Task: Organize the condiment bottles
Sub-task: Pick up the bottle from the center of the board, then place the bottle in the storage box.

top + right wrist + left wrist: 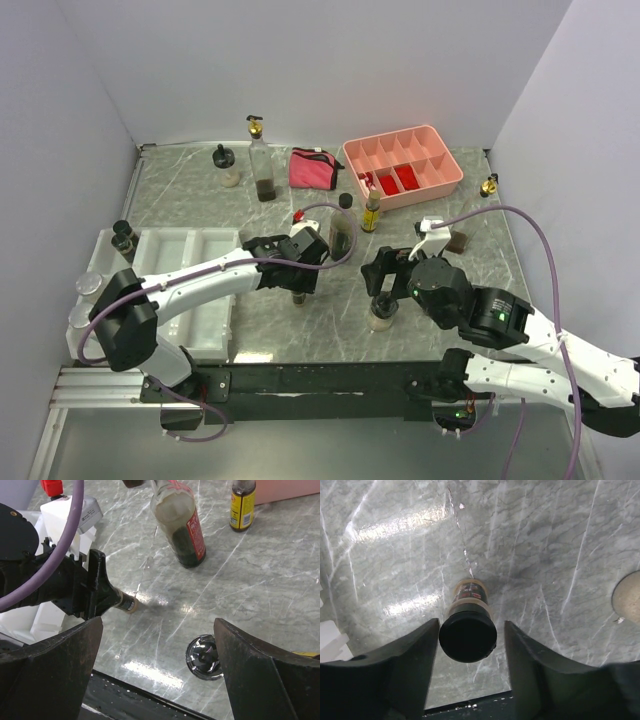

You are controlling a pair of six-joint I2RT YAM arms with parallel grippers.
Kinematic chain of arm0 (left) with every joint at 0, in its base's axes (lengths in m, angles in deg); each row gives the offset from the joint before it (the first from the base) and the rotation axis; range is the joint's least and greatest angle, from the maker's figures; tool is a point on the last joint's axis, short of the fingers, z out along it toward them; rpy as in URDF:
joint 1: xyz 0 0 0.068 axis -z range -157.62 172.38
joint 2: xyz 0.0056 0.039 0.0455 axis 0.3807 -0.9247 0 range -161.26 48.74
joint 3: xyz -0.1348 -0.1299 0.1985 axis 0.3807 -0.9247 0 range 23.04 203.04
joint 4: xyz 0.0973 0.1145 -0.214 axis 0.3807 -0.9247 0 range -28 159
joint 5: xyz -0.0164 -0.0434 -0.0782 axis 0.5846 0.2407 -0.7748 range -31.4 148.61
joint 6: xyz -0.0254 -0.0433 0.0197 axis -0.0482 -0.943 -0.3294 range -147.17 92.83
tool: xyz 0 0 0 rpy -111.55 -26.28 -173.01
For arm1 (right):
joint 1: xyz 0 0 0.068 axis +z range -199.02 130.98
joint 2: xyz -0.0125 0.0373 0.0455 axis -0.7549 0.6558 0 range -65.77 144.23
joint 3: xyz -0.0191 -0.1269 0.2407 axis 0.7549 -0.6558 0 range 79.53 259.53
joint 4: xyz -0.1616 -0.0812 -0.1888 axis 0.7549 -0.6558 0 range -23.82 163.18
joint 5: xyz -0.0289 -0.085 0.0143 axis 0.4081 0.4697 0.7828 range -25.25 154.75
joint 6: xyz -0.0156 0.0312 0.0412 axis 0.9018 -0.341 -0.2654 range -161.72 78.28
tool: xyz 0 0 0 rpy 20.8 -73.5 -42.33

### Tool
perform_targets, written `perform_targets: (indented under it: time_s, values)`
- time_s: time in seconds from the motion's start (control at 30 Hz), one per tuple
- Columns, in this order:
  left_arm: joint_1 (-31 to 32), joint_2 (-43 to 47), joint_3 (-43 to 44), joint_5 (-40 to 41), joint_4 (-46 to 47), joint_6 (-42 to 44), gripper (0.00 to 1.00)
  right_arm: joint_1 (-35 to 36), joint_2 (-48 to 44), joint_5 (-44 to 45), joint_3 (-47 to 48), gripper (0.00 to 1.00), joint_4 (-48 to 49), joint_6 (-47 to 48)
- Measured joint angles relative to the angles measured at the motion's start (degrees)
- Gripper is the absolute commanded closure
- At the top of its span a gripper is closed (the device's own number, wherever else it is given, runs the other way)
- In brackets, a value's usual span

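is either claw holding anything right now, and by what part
Nothing gripped yet: left claw straddles the black cap of a small bottle, gap visible on one side; right claw open, empty.

Left of the dark bottle (342,233), bare marble (200,205) lies open as far as the white bin (190,262) and back to the tall bottle (264,165). Just right of it the yellow bottle (371,212) leaves only a narrow gap. In front, a clear lane runs between the left gripper (471,626) and the silver-lidded jar (381,312).
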Motion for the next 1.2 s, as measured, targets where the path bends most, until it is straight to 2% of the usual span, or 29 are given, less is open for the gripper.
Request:
perform_targets:
  time_s: [0.07,0.2,0.47,0.8,0.87,1.2]
  values:
    - [0.0,-0.1,0.0,0.0,0.0,-0.4,0.66,0.0,-0.1,0.0,-0.2,0.0,0.1,0.0]
    - [0.0,-0.2,0.0,0.1,0.3,-1.8,0.99,0.0,-0.1,0.0,-0.9,0.0,0.0,0.0]
    - [-1.8,-0.1,0.3,0.9,-0.2,-3.7,0.99,0.0,-0.3,0.0,-0.9,0.0,0.0,0.0]
    - [-13.1,2.3,8.4,2.8,-4.7,-4.4,0.99,0.0,-2.6,0.3,-0.9,0.0,0.0,0.0]
    - [-16.7,3.7,10.1,3.2,-5.1,-4.5,0.99,0.0,-3.3,0.4,-0.9,0.0,-0.1,0.0]
    - [-42.6,8.8,14.5,7.2,-9.6,-8.9,0.99,0.0,-6.4,0.6,-0.9,0.0,-1.0,0.0]
